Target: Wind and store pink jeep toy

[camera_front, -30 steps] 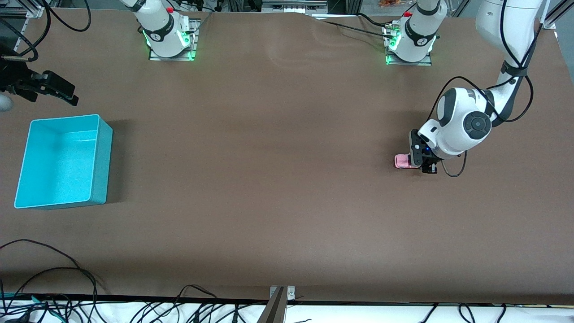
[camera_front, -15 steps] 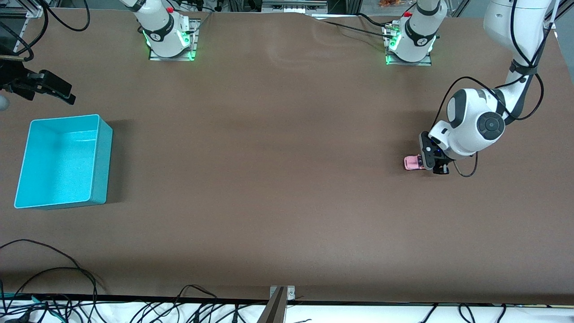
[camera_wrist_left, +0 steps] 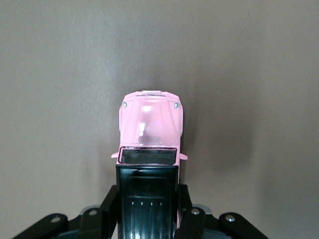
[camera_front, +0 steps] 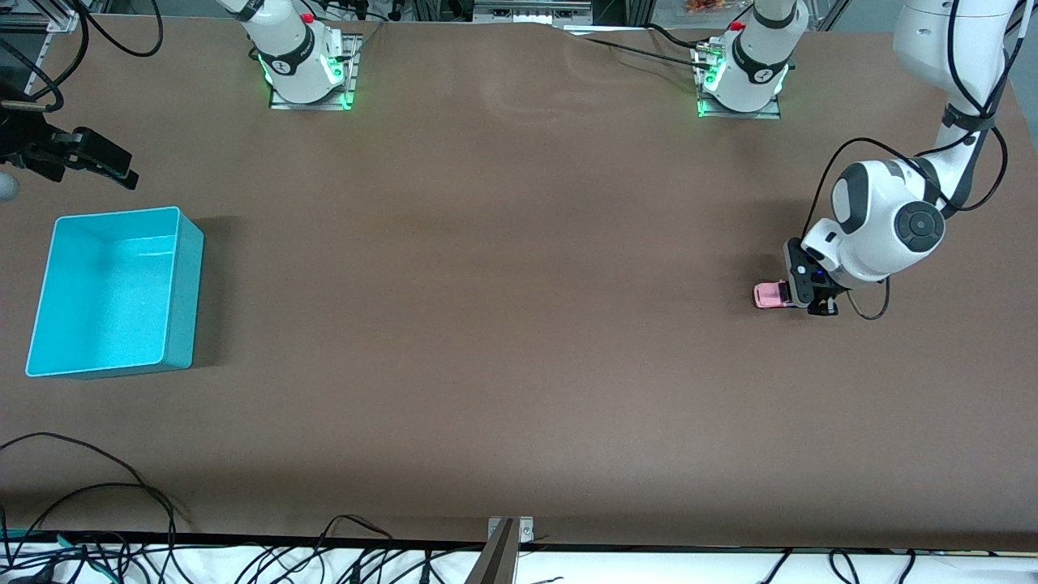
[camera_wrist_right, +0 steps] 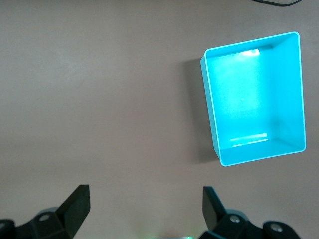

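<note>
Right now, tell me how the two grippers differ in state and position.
The left gripper is shut on the pink jeep toy, its fingers clamping the black rear section low at the table, toward the left arm's end. The right gripper is open and holds nothing; its fingers are spread wide and it waits by the teal bin, toward the right arm's end. Both are black two-finger grippers.

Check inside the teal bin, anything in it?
Nothing shows inside the teal bin: its floor is bare in the right wrist view, apart from glare. The pink jeep toy sits on the table at the left arm's end, left gripper fingers clamped on its black rear.
</note>
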